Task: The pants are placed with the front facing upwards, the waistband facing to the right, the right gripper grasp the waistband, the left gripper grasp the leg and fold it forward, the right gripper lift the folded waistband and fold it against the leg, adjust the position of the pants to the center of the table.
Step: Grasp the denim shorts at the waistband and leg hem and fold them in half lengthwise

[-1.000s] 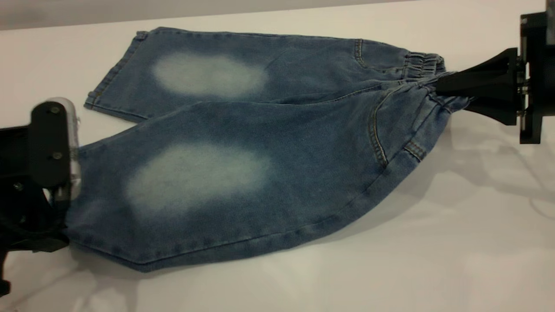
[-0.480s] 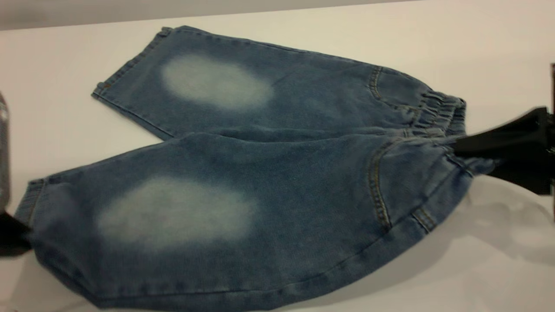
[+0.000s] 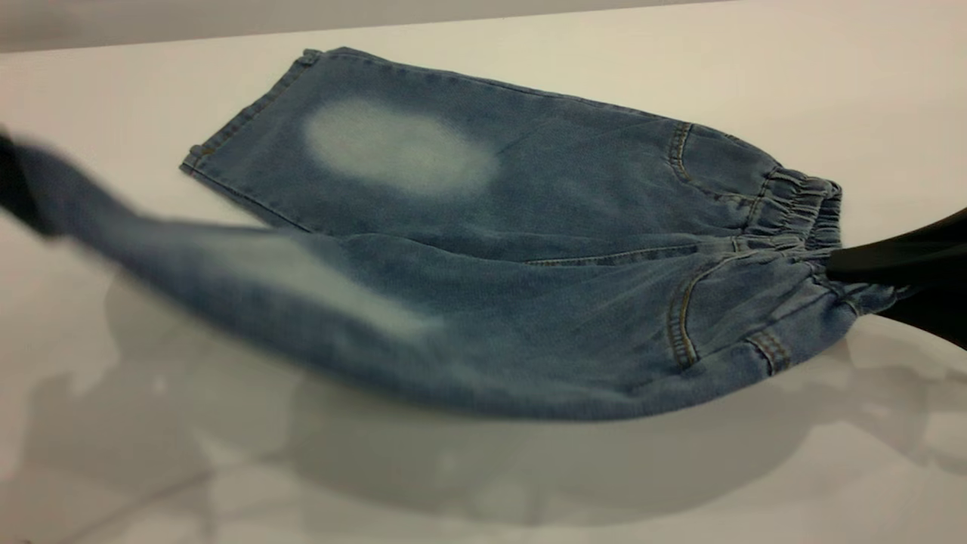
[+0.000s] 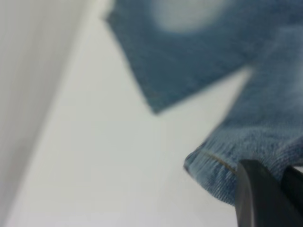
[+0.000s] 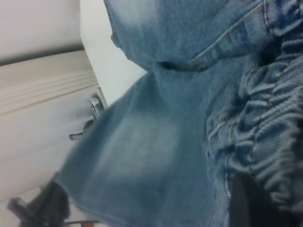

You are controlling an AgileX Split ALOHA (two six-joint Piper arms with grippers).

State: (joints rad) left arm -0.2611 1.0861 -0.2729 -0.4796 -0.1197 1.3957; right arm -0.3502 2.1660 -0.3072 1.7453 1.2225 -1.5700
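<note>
Since half a second ago, the near leg of the pants (image 3: 483, 249) has risen off the table (image 3: 869, 68); I see it stretched taut and blurred, with its shadow spread on the surface below. My left gripper (image 3: 15, 189) carries that leg's hem, clamped on the cuff, at the end of the pants farthest from the waistband (image 3: 801, 208); the left wrist view shows a dark finger (image 4: 258, 196) pinching the stitched hem. My right gripper (image 3: 838, 264) is closed on the waistband and holds its near half slightly raised, gathered elastic bunching against the finger. The far leg lies flat on the table, faded oval patch up, its cuff well apart from the waistband.
</note>
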